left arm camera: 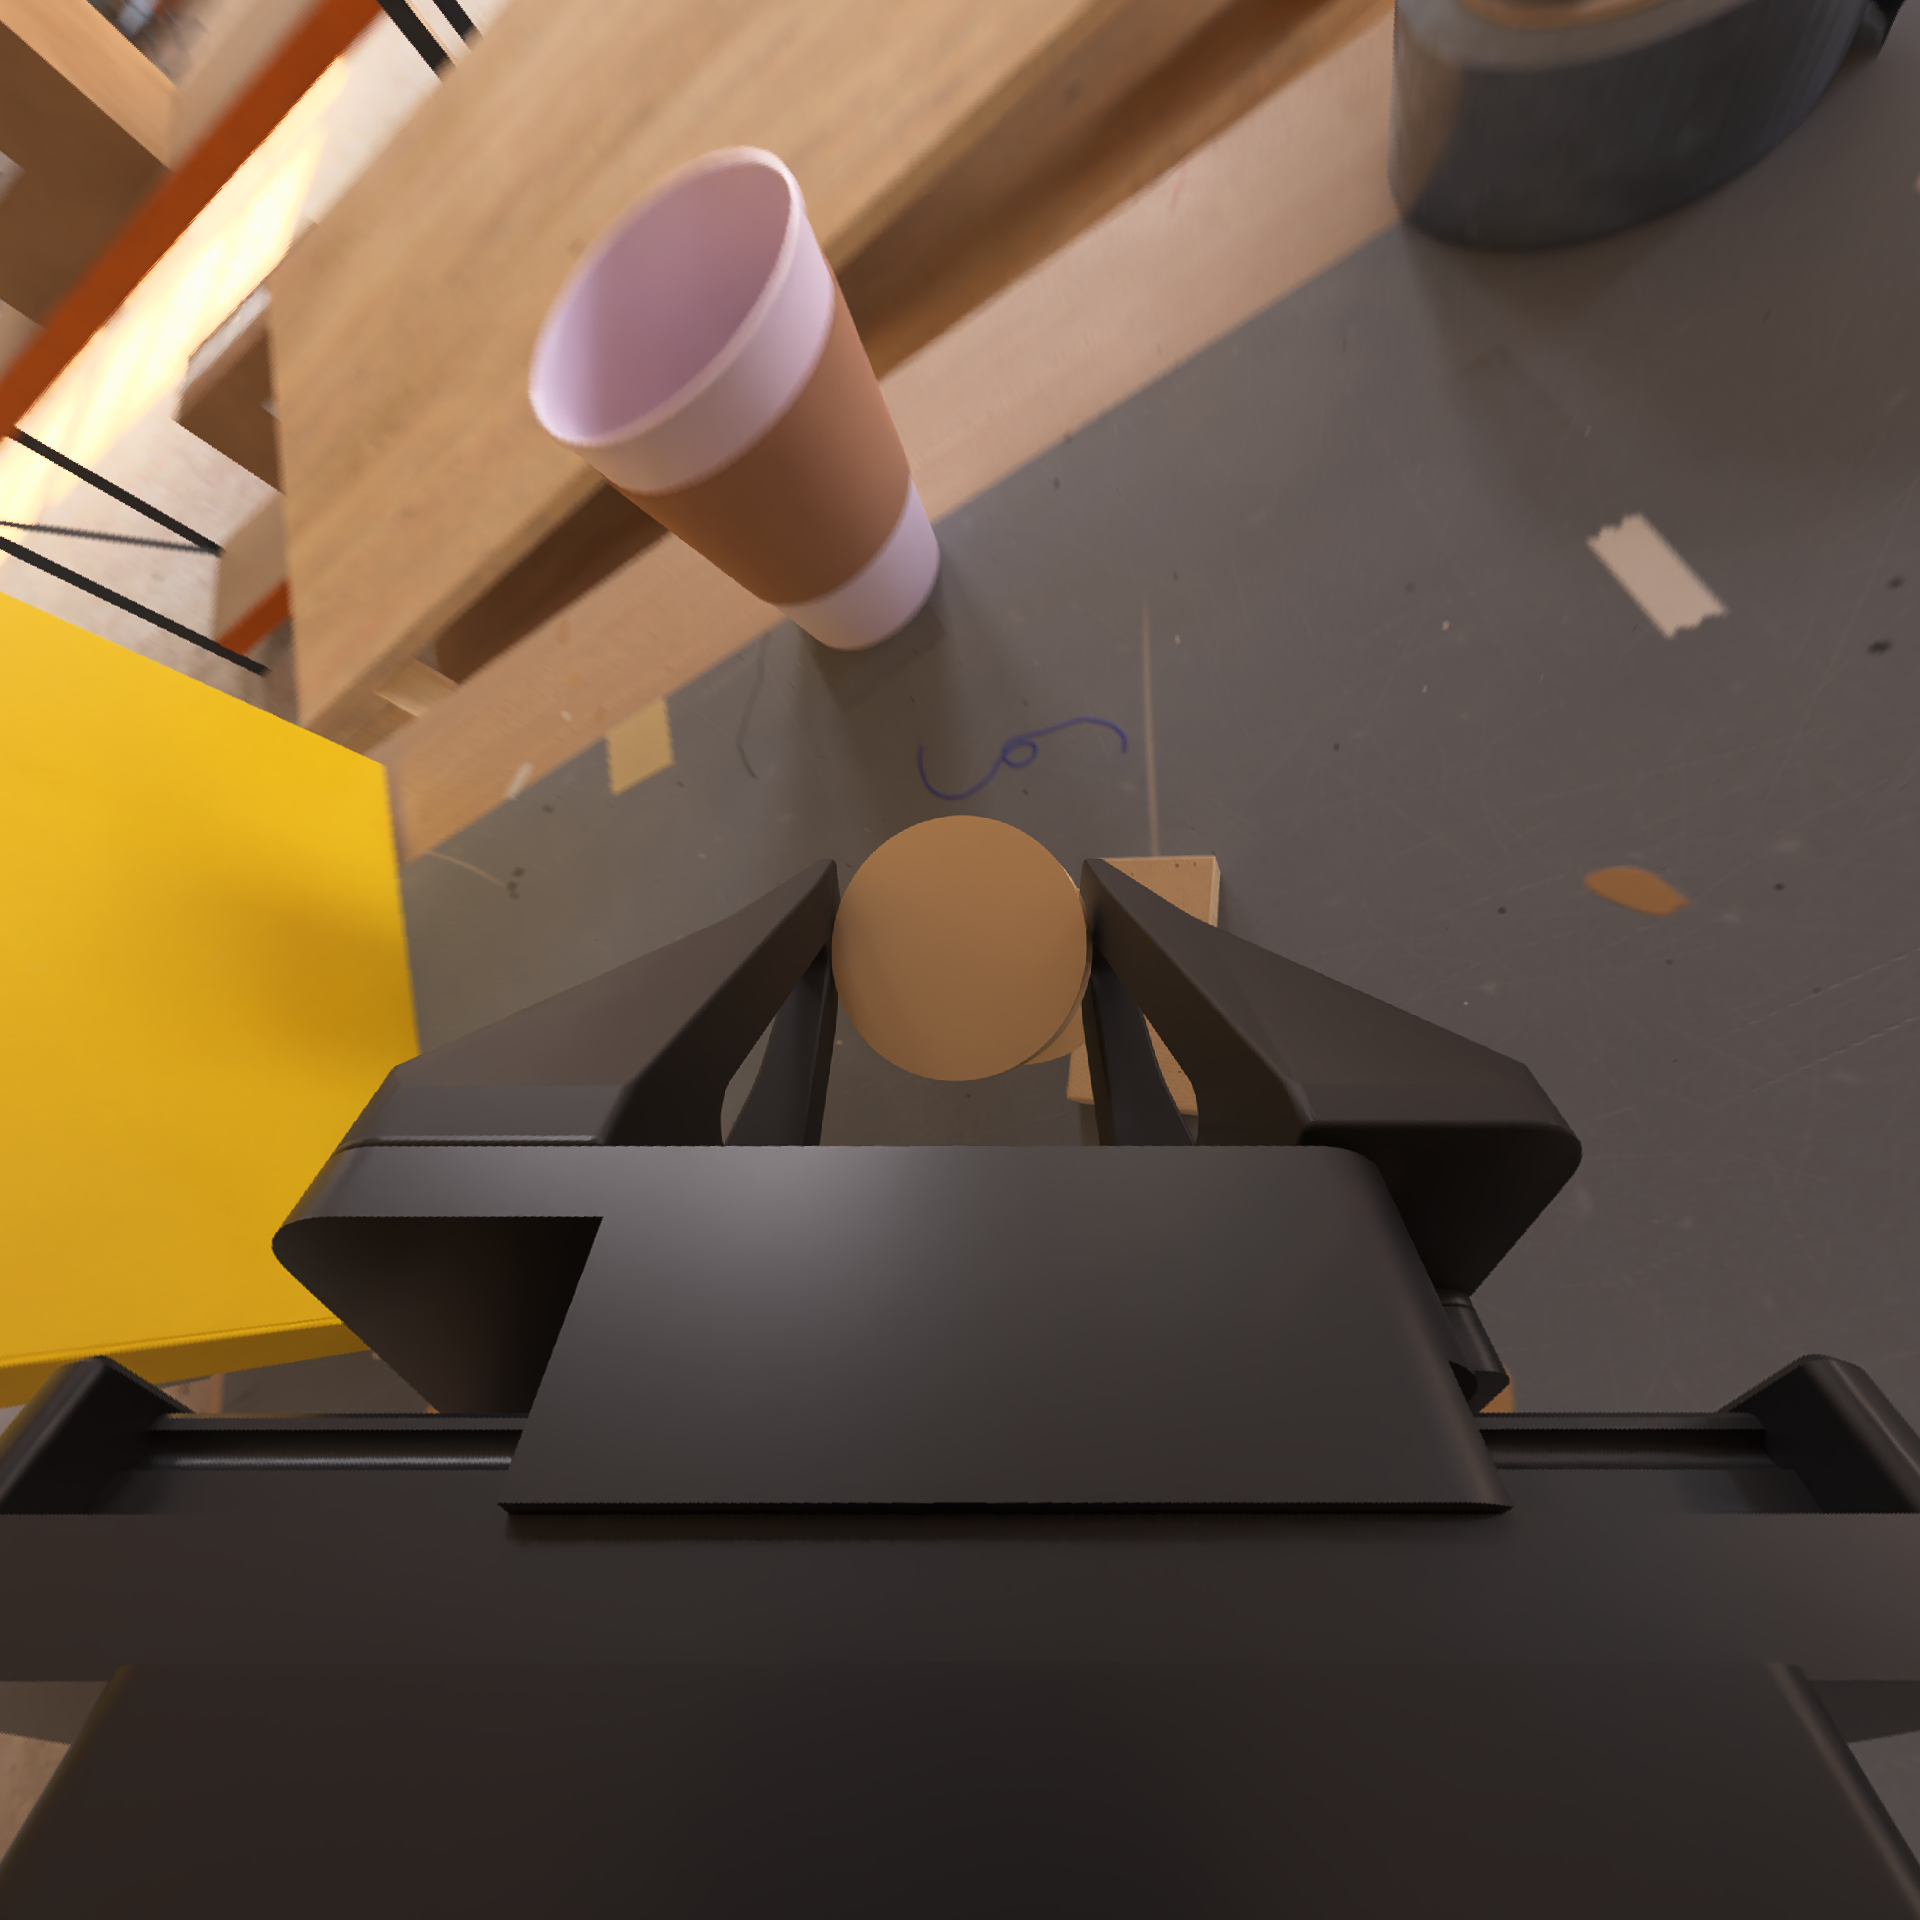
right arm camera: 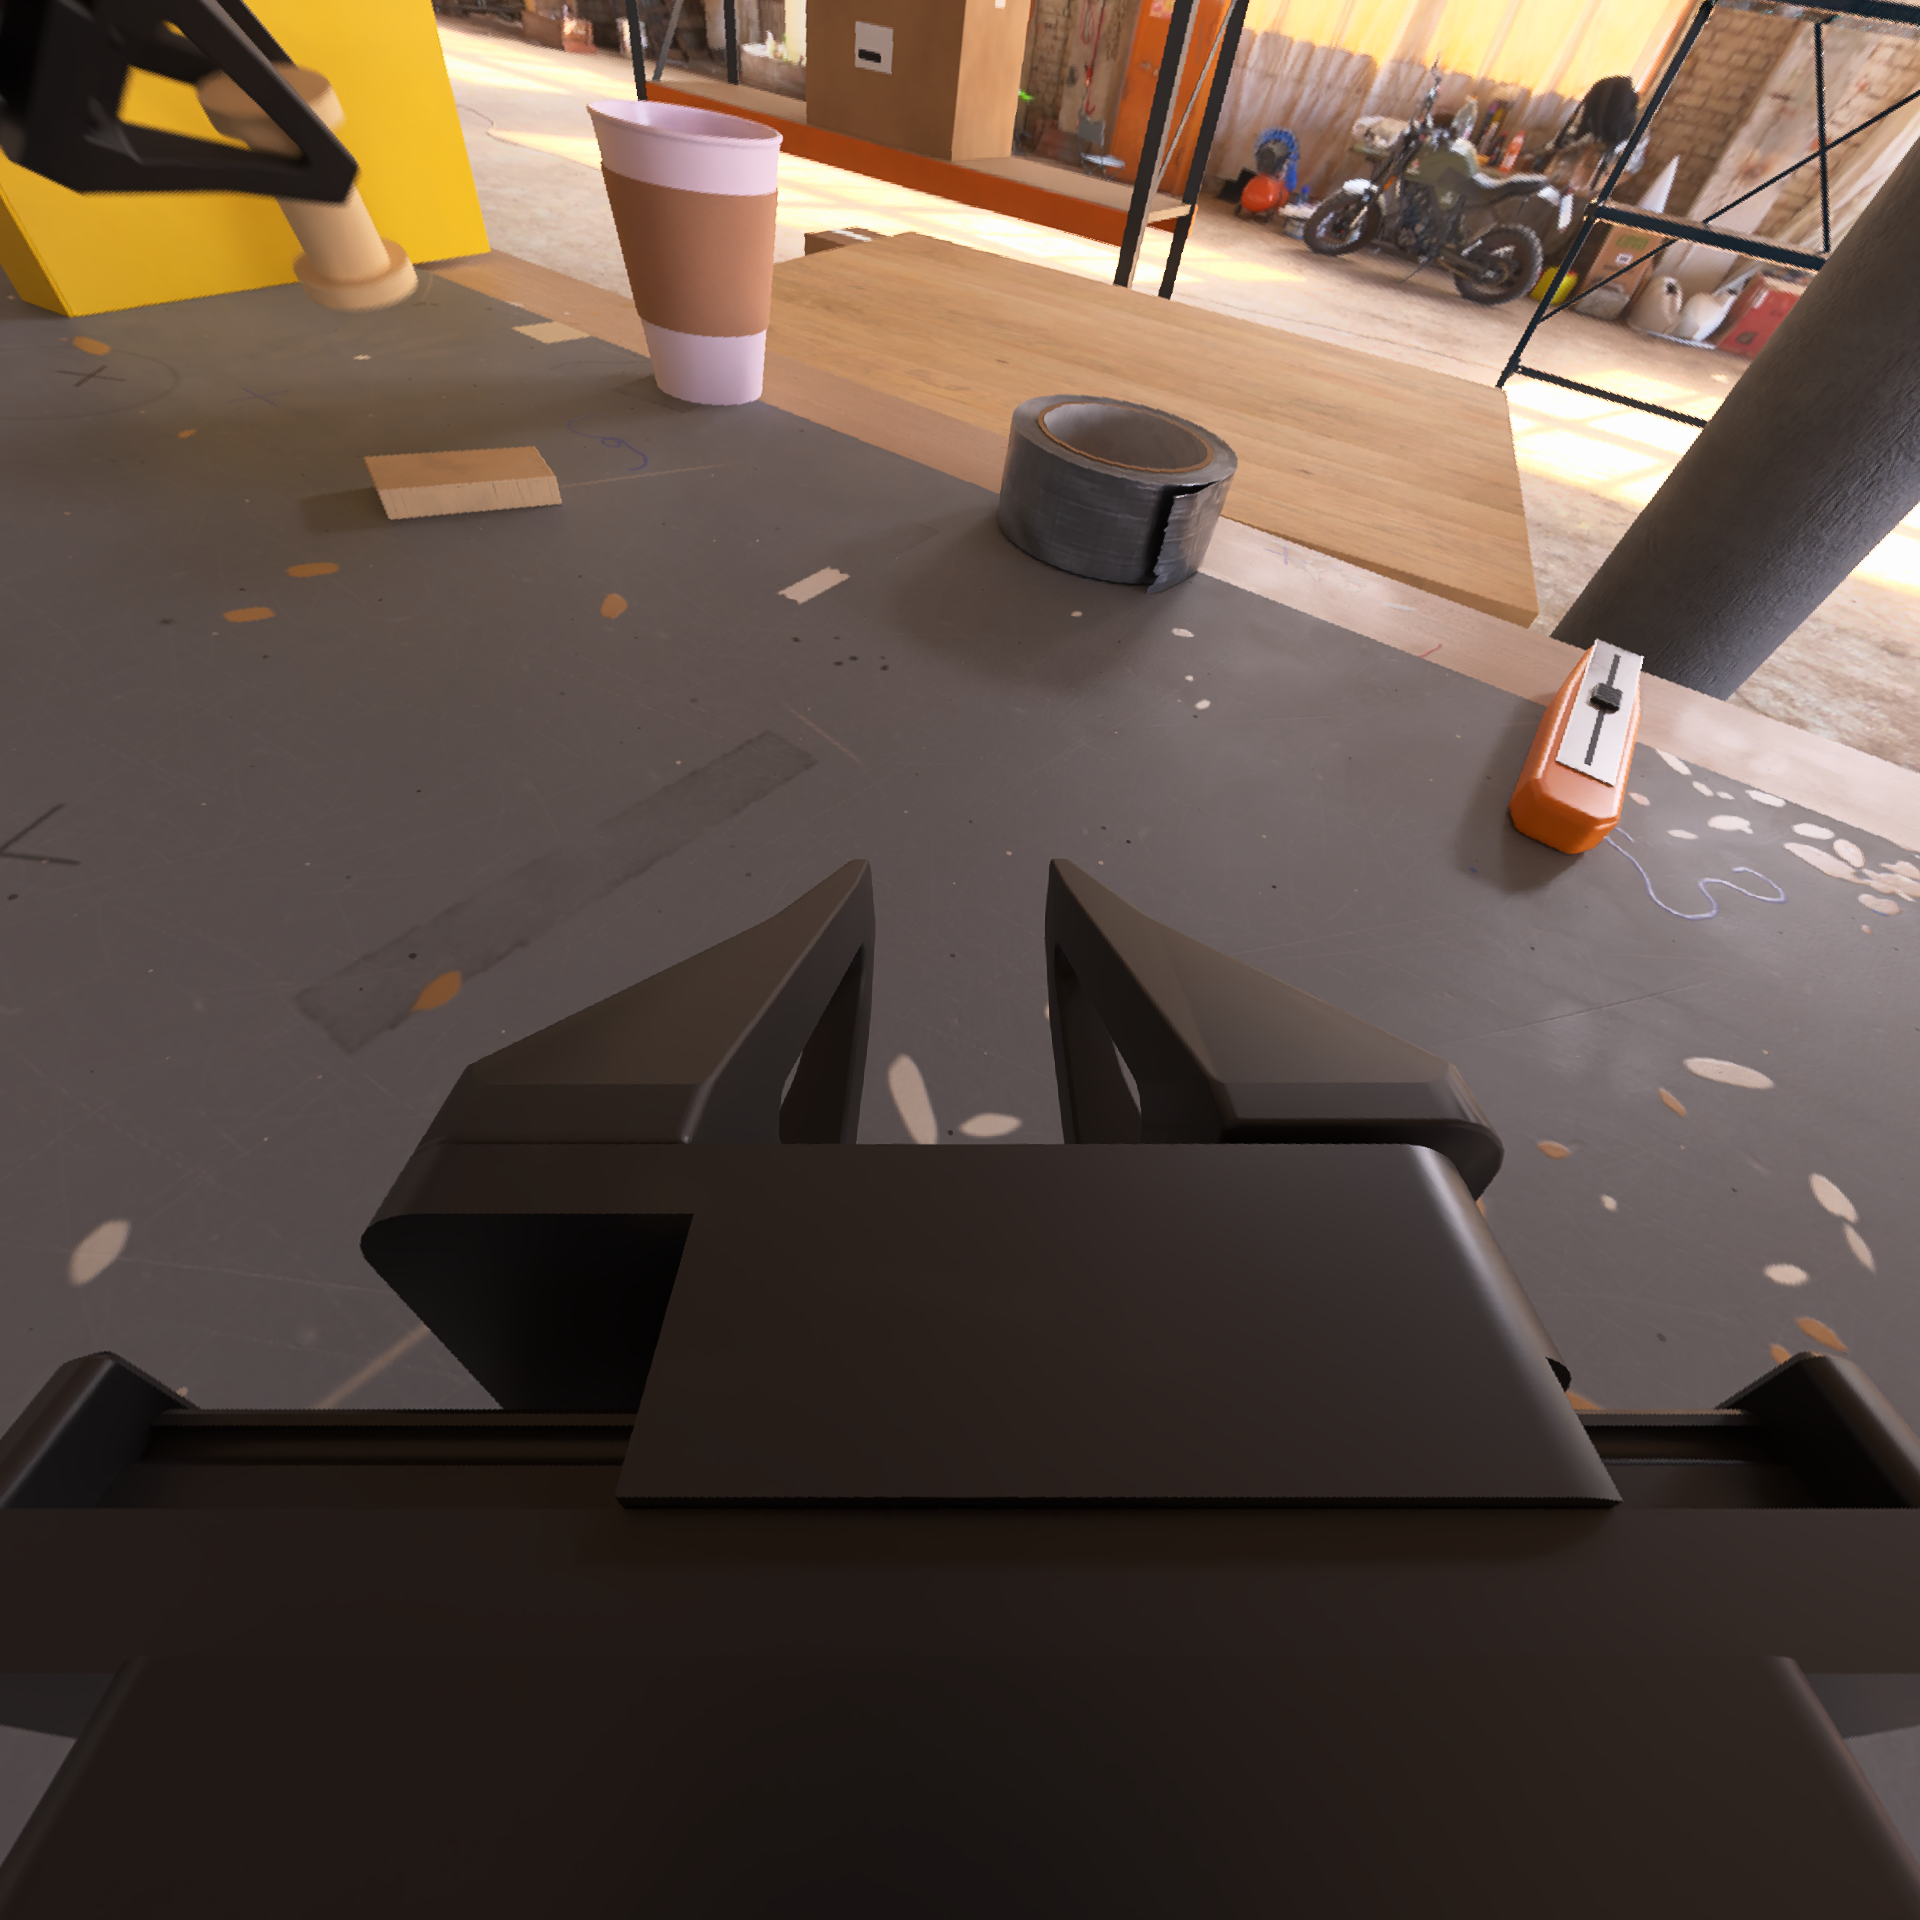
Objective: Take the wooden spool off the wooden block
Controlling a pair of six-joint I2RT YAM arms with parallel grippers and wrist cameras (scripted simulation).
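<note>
My left gripper (left arm camera: 958, 873) is shut on the wooden spool (left arm camera: 958, 945), whose round end faces the camera between the two fingers. The right wrist view shows that gripper (right arm camera: 208, 125) at the top left holding the spool (right arm camera: 338, 234) tilted in the air, clear of the table. The flat wooden block (right arm camera: 462, 483) lies on the grey table with nothing on it; in the left wrist view it (left arm camera: 1179, 888) shows below and behind the right finger. My right gripper (right arm camera: 961, 868) is open and empty, low over the grey table.
A paper cup (right arm camera: 696, 249) stands behind the block. A grey tape roll (right arm camera: 1117, 488) sits at the mat's far edge and an orange utility knife (right arm camera: 1574, 748) lies at the right. A yellow box (right arm camera: 312, 104) stands far left. A wooden board (right arm camera: 1143, 353) lies beyond.
</note>
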